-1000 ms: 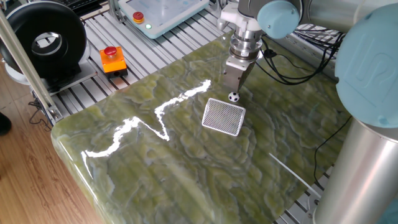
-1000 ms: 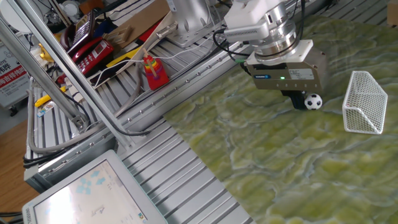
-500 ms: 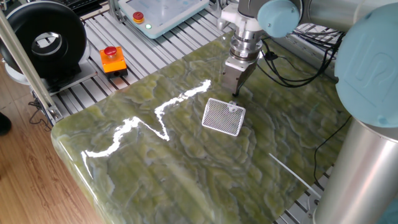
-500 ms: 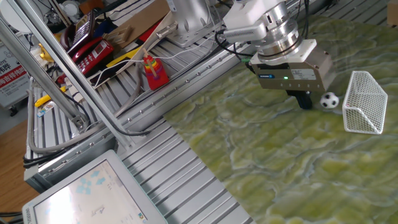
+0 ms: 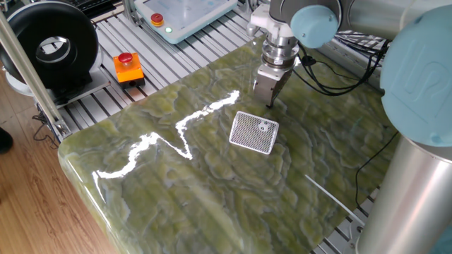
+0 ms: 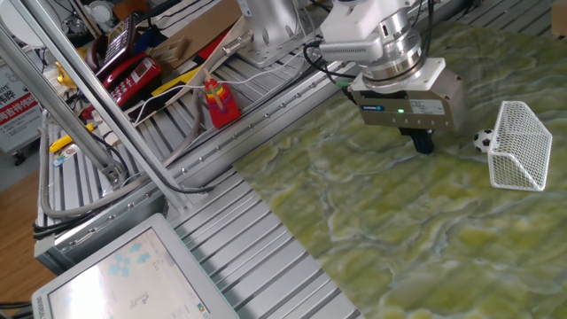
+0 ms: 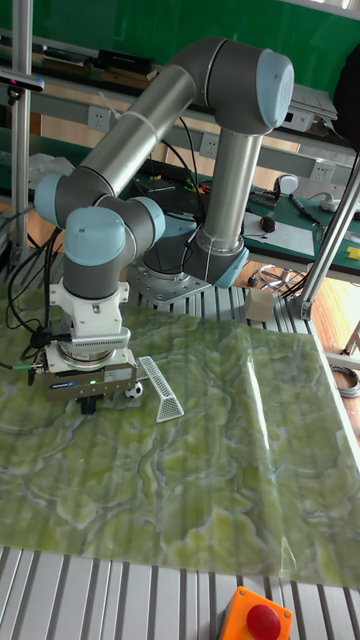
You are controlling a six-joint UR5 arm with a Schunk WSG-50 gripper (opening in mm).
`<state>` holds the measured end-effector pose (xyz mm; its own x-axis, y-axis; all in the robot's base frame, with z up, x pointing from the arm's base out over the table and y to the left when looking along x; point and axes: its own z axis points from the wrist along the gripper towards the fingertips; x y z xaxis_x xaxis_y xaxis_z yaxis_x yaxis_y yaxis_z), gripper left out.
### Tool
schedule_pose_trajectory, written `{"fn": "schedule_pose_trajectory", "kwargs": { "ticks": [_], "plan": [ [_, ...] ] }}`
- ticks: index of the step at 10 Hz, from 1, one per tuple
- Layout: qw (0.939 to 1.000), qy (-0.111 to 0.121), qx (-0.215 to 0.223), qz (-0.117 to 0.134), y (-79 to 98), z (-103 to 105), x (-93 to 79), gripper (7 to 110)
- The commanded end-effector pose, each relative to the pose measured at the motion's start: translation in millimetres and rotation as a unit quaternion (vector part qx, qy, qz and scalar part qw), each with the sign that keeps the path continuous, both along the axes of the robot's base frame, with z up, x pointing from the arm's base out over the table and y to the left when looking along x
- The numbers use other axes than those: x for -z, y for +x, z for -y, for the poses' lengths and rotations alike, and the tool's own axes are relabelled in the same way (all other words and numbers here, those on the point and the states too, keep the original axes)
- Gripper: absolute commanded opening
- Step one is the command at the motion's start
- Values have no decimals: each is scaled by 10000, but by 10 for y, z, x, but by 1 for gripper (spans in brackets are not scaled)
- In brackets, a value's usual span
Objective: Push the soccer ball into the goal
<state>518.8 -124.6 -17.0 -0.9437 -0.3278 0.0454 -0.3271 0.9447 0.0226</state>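
Note:
The soccer ball [image 6: 484, 139], tiny and white with black patches, sits at the open mouth of the goal [image 6: 518, 146], touching its frame. In one fixed view the ball [image 5: 264, 128] shows through the goal's [image 5: 251, 135] grey mesh. In the tall view the ball [image 7: 133, 392] lies against the goal [image 7: 166, 392]. My gripper [image 6: 423, 142] points down at the green marble table with its fingers together and nothing between them. It stands a short way from the ball, on the side away from the goal. The same gripper [image 5: 269, 104] sits just beyond the goal's far edge.
An orange box with a red button [image 5: 128, 68] lies off the marble at the back left, beside a black round device [image 5: 49, 46]. Cables [image 5: 339, 77] trail behind the arm. A red bottle [image 6: 220, 102] stands on the slatted frame. The arm's thick base [image 5: 424, 162] fills the right.
The ball rolled away from the gripper and reached the goal's mouth. The gripper followed it briefly, then drew back a little, leaving a gap.

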Motion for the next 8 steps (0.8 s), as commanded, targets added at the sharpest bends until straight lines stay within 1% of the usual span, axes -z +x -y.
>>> {"fn": "schedule_pose_trajectory", "kwargs": {
  "ticks": [1,2,3,4,5,6,7,8],
  "plan": [
    [9990,312,297,-119,-51,-164,-26,7],
    [9971,491,525,-251,-98,-296,-54,7],
    [9944,601,798,-353,-118,-421,-90,7],
    [9922,732,919,-405,-119,-519,-117,7],
    [9924,726,913,-388,-113,-502,-107,7],
    [9928,675,917,-361,-118,-480,-108,7],
    [9965,272,788,-79,-28,-247,-158,7],
    [9983,-3,584,28,2,-54,-326,7]
  ]
}}
